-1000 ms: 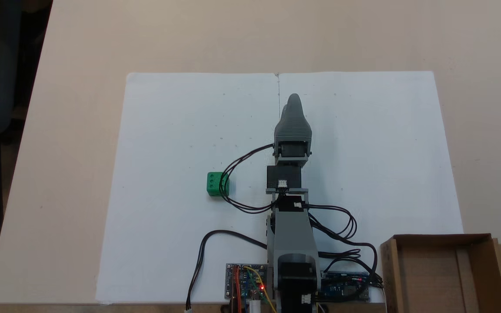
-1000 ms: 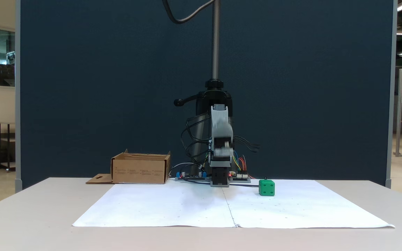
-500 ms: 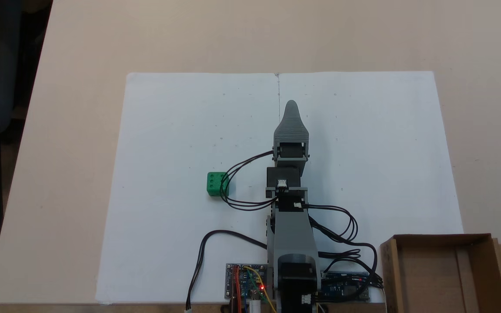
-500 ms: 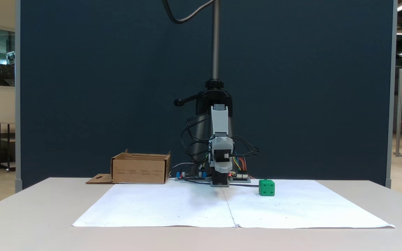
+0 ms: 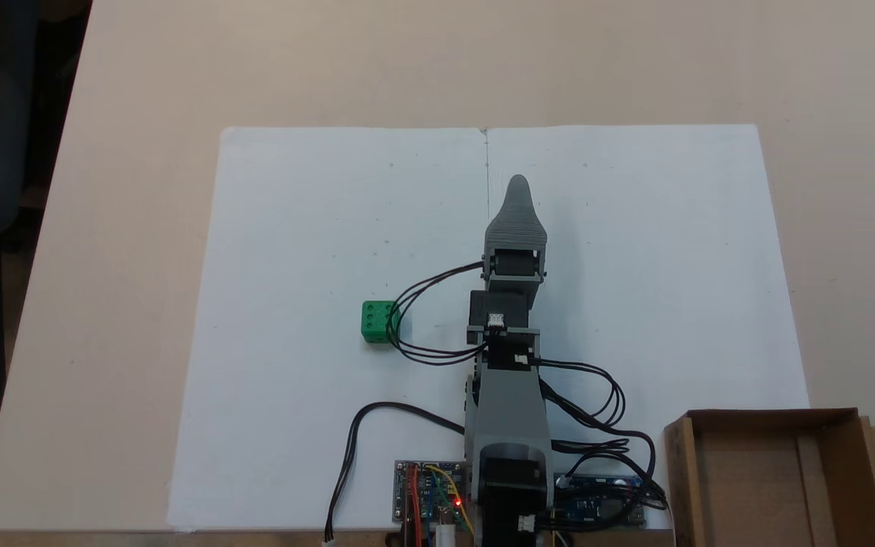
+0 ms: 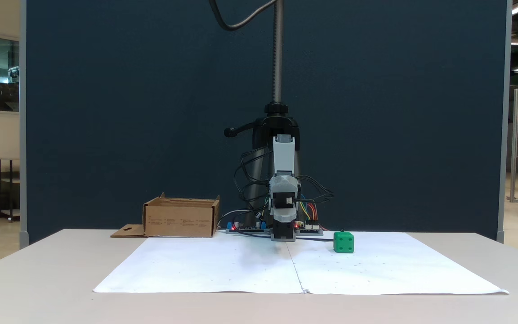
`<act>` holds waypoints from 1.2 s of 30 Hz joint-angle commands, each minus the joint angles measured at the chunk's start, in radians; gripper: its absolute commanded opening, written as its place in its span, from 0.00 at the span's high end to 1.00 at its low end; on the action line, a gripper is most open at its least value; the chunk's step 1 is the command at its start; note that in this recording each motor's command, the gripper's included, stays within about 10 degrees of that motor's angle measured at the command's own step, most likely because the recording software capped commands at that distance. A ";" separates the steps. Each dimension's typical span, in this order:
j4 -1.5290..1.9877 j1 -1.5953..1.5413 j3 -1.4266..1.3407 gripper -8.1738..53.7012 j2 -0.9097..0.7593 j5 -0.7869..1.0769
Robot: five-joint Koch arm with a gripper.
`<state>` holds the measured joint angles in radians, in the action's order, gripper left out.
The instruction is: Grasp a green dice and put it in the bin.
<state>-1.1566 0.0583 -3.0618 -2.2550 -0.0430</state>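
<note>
The green dice [image 5: 377, 320] sits on the white paper, left of the arm in the top-down fixed view and right of it [image 6: 343, 242] in the front fixed view. My gripper [image 5: 517, 186] reaches out along the paper's centre seam, well apart from the dice. It shows as a single grey pointed tip, so the gap between the jaws is hidden. From the front the gripper [image 6: 282, 218] points toward the camera, low over the paper. The bin [image 5: 772, 416], a brown cardboard box, stands at the bottom right corner; in the front view the bin [image 6: 180, 220] is at the left.
Circuit boards [image 5: 430, 497] and looping black cables [image 5: 422, 319] lie around the arm's base, one loop passing close by the dice. A white paper sheet [image 5: 293, 228] covers the tan table. A dark blue partition [image 6: 128, 112] stands behind the arm.
The arm has drawn the gripper back a little and lowered it toward the paper, and it now shows one tip instead of two. Dice and bin have not moved.
</note>
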 commanded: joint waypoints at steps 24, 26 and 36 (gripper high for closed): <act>0.742 -0.023 0.379 0.24 -0.115 0.048; 0.879 -0.023 0.474 0.21 -0.114 0.012; 1.489 -0.123 0.827 0.16 -0.110 -0.227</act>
<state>0.2255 -0.0307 -2.3194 -2.2550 -0.1611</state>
